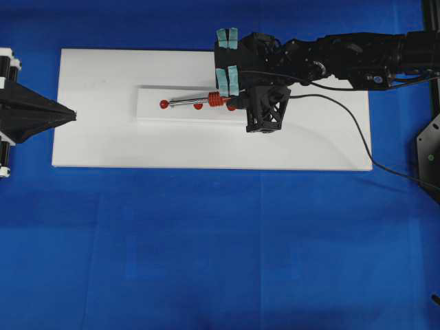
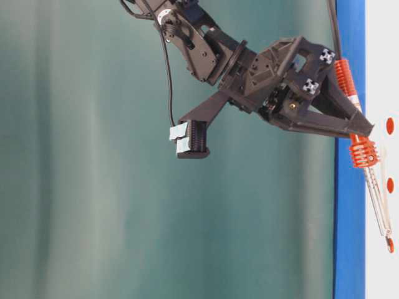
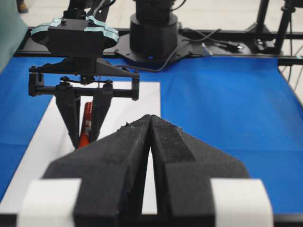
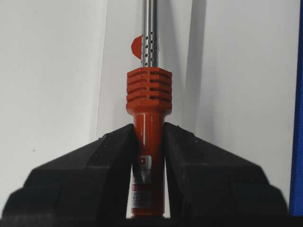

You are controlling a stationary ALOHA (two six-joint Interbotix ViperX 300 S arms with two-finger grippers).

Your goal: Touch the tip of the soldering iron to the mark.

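- Over the white board (image 1: 103, 137) on the blue surface (image 1: 206, 261), the right gripper (image 4: 148, 142) has its fingers (image 4: 94, 165) clenched on the orange-red handle of the iron (image 1: 206, 100), just behind the ribbed collar.
- Iron lies nearly level along a raised white strip (image 1: 151, 113) on the board, its silver shaft pointing toward the left of the overhead view.
- Red marks (image 1: 164, 104) sit in a row on the strip; the tip is at the leftmost one, though actual contact cannot be told from above.
- From table level, the tip (image 2: 388, 240) appears right at a red mark (image 2: 391, 245).
- Black cord (image 1: 357, 130) trails from the right arm off the board's right edge.
- Left gripper (image 3: 150, 137) sits at the board's left edge, well apart from the iron, fingers (image 3: 118, 161) pressed together with nothing between them.
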